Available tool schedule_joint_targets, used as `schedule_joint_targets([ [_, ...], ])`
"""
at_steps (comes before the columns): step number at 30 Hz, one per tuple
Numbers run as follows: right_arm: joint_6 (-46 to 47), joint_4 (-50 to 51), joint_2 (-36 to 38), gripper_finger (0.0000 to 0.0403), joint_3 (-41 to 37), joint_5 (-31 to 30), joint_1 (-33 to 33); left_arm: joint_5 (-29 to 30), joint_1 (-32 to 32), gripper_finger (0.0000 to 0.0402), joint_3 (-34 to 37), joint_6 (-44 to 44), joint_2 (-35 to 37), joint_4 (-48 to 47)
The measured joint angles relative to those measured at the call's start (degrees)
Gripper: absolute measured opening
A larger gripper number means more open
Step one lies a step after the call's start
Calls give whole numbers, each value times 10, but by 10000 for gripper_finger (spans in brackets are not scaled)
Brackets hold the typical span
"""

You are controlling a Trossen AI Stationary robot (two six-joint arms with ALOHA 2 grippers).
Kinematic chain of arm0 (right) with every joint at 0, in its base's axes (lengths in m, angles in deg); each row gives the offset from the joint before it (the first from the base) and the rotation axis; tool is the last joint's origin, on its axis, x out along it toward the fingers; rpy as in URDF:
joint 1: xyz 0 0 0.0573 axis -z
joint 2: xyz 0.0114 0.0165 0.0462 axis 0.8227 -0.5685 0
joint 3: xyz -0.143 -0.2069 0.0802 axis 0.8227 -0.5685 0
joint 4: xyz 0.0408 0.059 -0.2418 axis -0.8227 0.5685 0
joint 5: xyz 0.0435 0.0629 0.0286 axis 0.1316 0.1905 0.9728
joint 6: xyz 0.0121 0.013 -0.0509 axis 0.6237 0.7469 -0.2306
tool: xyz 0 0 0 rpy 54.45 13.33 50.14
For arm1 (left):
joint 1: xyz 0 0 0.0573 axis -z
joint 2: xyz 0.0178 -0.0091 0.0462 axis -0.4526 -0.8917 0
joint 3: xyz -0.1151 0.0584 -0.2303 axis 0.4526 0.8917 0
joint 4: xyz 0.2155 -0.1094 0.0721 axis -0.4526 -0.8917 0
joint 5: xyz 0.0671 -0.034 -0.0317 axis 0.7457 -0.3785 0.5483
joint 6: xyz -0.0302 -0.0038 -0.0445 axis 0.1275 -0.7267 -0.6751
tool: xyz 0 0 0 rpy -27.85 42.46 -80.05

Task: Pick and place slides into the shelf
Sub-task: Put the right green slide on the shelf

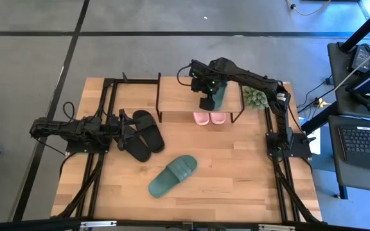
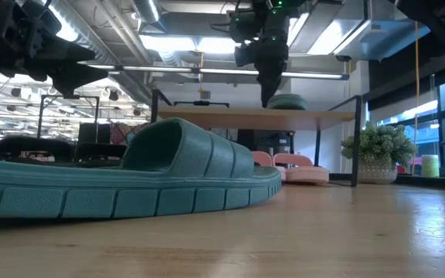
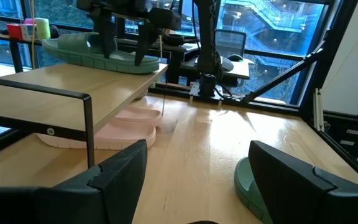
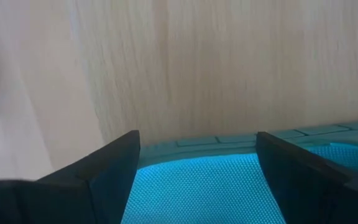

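Here, the right gripper (image 1: 209, 95) hangs over the right half of the shelf (image 1: 175, 96), at about one o'clock from the table's middle in the overhead view. Its fingers are spread wide and released, straddling a green slide (image 1: 218, 95) that lies on the shelf's top board; no finger visibly presses it. This looks like the end of a placing step: the slide is set down, and the next move calls for lifting straight up so the fingers clear its sides.

Under the shelf, the two pink slides (image 1: 209, 118) sit side by side. The second green slide (image 1: 173, 175) lies alone on the table (image 1: 249, 186) at about six o'clock, well apart from everything, with open room all round for an approach.

The left gripper (image 1: 122, 129) waits at nine o'clock, fingers also spread and empty, just beside the two black slides (image 1: 143, 135).

The left half of the shelf top is bare. A small potted plant (image 1: 255, 97) stands just beside the shelf's right end, so swings that way are tight.
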Motion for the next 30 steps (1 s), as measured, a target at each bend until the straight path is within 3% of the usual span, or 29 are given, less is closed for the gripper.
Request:
schedule_joint_targets([
  [19,14,56,20,320,0,-7,-11,0,0,273,0,0,0,0],
  [30,-15,-3,21,320,0,-7,-26,-7,0,273,0,-2,0,0],
])
